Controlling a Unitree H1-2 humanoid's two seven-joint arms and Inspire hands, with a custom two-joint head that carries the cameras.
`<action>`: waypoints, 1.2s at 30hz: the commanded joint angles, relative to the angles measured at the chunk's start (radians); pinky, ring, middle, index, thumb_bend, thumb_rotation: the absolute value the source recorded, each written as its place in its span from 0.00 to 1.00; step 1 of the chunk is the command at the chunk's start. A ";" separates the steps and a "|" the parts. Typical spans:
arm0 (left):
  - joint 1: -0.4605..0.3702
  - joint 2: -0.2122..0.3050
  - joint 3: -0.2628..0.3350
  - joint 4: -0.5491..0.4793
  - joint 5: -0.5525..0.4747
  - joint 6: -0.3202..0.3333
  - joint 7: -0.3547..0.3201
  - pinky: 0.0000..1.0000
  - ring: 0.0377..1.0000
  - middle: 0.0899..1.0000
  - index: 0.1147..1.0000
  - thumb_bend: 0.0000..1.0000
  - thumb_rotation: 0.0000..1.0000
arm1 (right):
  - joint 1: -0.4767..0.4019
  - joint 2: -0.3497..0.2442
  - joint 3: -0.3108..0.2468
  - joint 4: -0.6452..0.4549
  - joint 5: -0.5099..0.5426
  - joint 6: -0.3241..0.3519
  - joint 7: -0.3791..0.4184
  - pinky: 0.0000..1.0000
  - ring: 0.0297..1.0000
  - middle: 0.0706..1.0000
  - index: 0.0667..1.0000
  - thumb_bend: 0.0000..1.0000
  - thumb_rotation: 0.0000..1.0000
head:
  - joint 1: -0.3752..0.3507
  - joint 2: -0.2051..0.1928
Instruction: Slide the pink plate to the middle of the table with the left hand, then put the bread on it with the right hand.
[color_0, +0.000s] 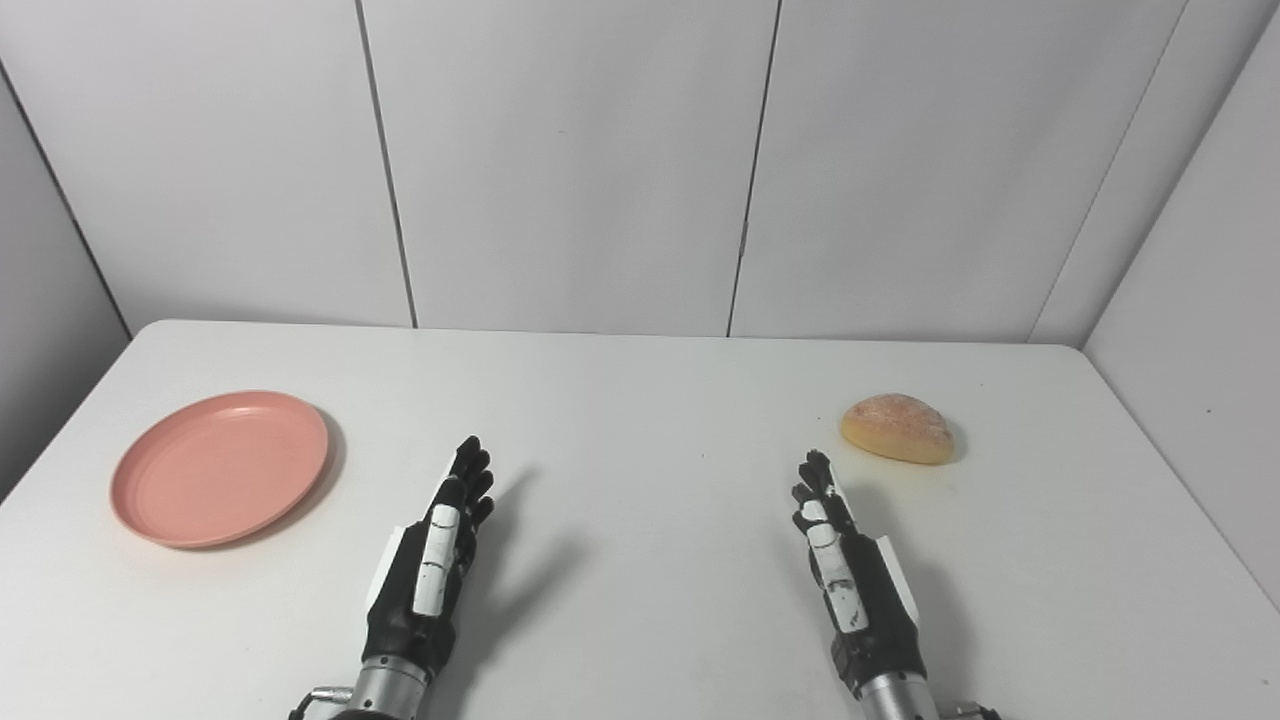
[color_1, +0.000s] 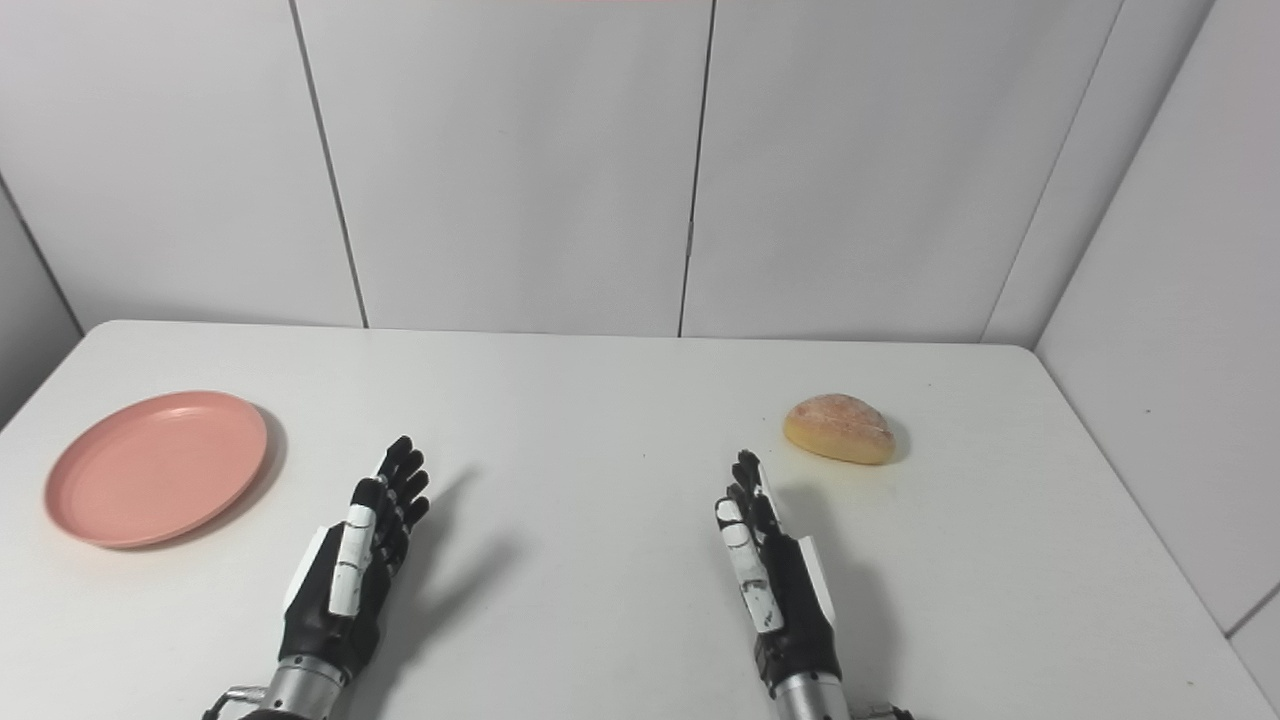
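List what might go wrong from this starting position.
1. The shallow round pink plate lies near the white table's left edge; a misdirected push by the open left hand could send it off.
2. The domed golden bread roll might roll or slip from the open right hand.

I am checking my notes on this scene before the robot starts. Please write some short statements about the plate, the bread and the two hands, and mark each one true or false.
1. The pink plate lies on the left part of the table. True.
2. The bread already sits on the plate. False: it lies on the bare table at the right, far from the plate.
3. The left hand is touching the plate. False: it is apart from the plate, holding nothing.
4. The right hand is open and holds nothing. True.
5. The plate has nothing on it. True.
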 joint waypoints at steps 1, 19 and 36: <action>0.010 -0.008 0.000 0.000 0.005 -0.001 0.006 1.00 1.00 1.00 1.00 0.68 1.00 | -0.029 -0.006 -0.003 -0.040 0.008 0.002 0.012 1.00 1.00 1.00 1.00 0.65 0.96 | 0.002 0.000; 0.017 -0.006 0.011 -0.005 -0.018 0.010 -0.004 1.00 1.00 1.00 1.00 0.68 1.00 | -0.024 0.000 -0.001 -0.043 0.018 0.006 0.012 1.00 1.00 1.00 1.00 0.65 0.95 | -0.012 -0.012; 0.007 -0.004 0.007 -0.007 0.003 0.009 0.001 1.00 1.00 1.00 1.00 0.71 1.00 | -0.026 -0.008 -0.002 -0.060 0.020 0.029 0.015 1.00 1.00 1.00 1.00 0.64 0.96 | 0.008 0.014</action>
